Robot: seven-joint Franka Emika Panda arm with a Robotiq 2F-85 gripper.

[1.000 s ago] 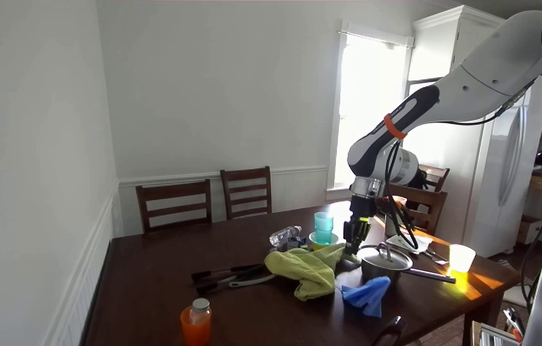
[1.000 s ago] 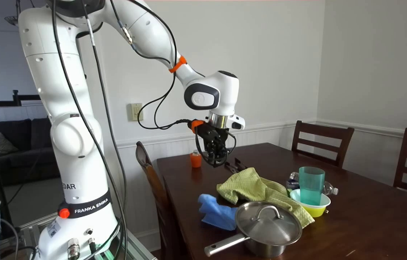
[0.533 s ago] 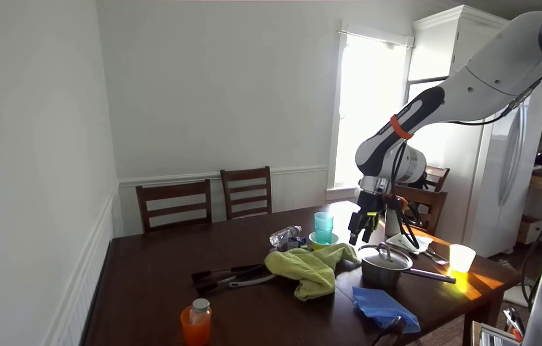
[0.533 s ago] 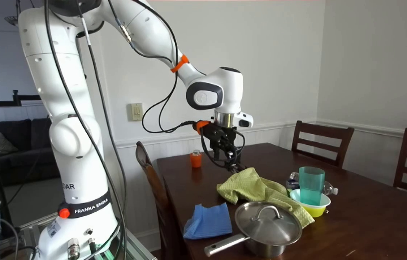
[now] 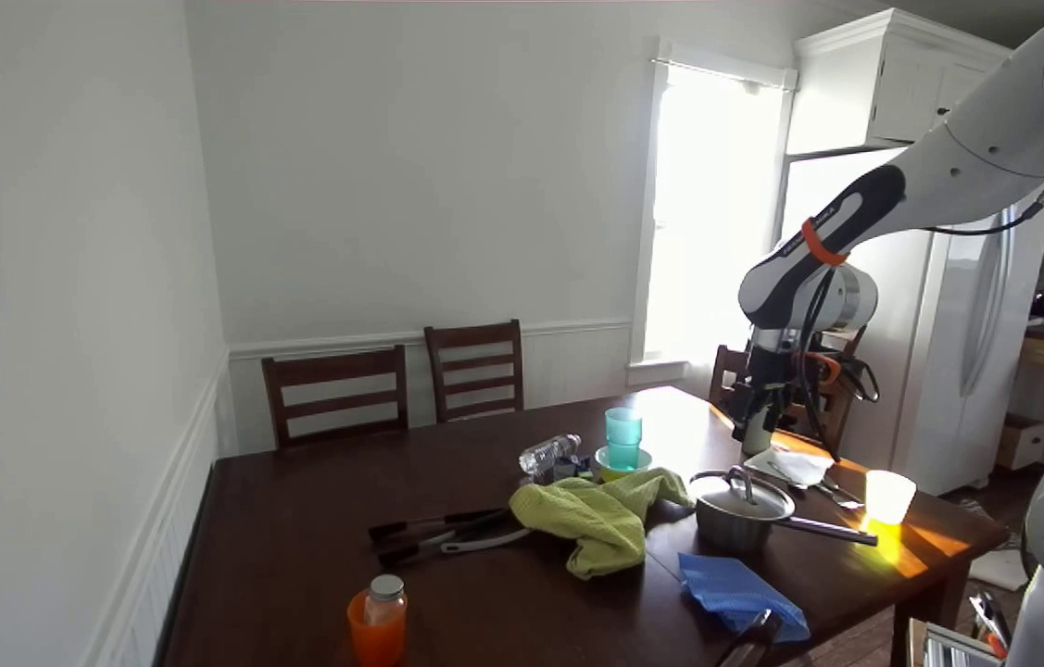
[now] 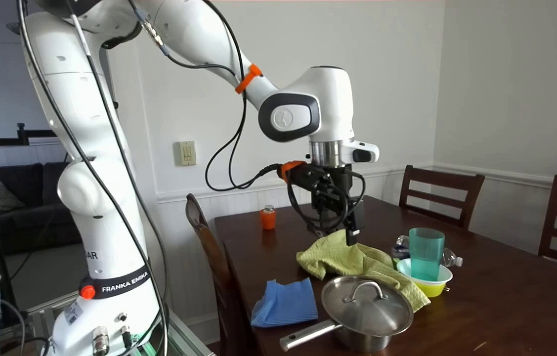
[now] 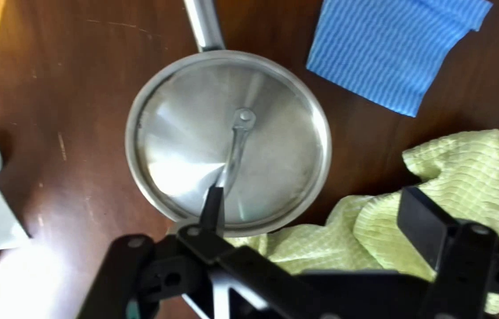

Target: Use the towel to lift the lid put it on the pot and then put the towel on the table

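Observation:
The steel lid sits on the pot, covering its top, with its loop handle upward. The blue towel lies spread on the table beside the pot, also visible in both exterior views. Above table height near the pot hangs my gripper, with its jaws wide apart and nothing held between them. One finger hides the end of the lid's handle in the wrist view. The gripper touches neither lid nor towel.
A green cloth lies close to the pot, partly under the gripper in the wrist view. A teal cup stands in a bowl near a clear bottle. Utensils, an orange cup and a lit cup stand around.
A second ago the blue towel was bunched up; now it lies flat, let go. My gripper has opened and moved up and away from it, toward the pot side. Lid and pot have stayed put.

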